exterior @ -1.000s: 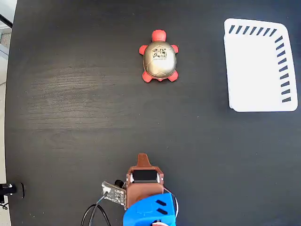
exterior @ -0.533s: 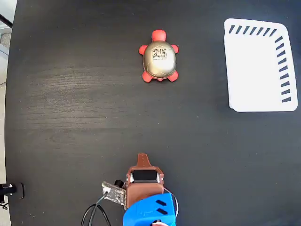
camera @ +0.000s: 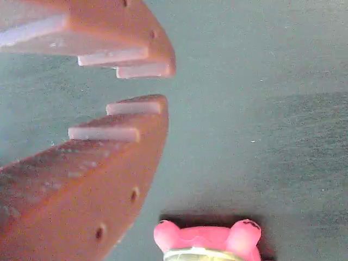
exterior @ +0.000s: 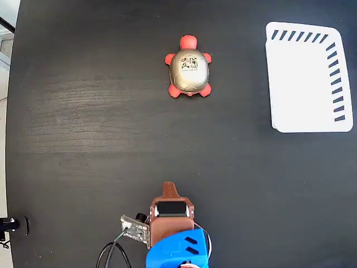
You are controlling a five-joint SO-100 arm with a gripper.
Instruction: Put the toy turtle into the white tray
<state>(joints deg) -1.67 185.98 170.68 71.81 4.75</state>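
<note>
Place type unclear; only dark wood-grain table visible; pale floor strip at left edge

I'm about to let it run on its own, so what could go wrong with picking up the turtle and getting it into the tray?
The turtle has a shiny domed shell, so the jaws could slip off it. In the wrist view the gripper shows only a narrow gap between its jaws, likely too small for the shell unless they open wider. The tray lies far right of the gripper, so a drop may miss.
</note>
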